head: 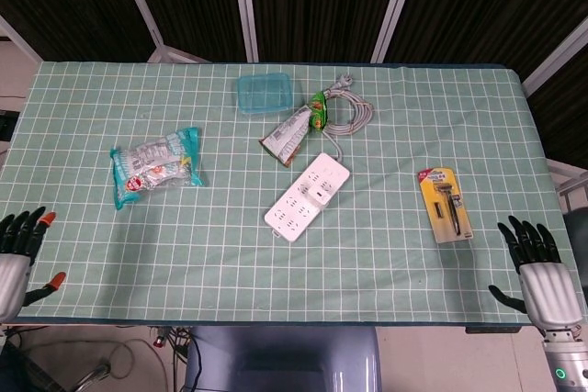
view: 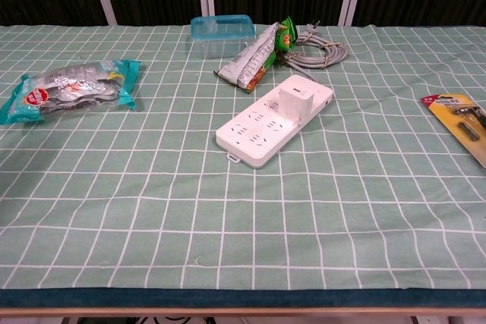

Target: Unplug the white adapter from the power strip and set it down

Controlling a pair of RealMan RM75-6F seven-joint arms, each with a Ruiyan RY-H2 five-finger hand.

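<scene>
A white power strip point(head: 308, 197) point(view: 275, 120) lies diagonally near the table's middle. The white adapter point(head: 321, 192) point(view: 293, 101) is plugged into its far half. The strip's grey cord point(head: 347, 115) point(view: 319, 54) is coiled behind it. My left hand point(head: 16, 259) hovers at the table's front left corner, fingers spread and holding nothing. My right hand point(head: 538, 270) is at the front right corner, fingers spread and empty. Both hands are far from the strip and show only in the head view.
A snack packet point(head: 296, 131) point(view: 257, 59) lies just behind the strip, beside a teal lidded box point(head: 266, 93) point(view: 221, 35). A bagged item point(head: 154, 165) point(view: 70, 89) sits at the left. A carded razor point(head: 445, 204) point(view: 462, 124) lies at the right.
</scene>
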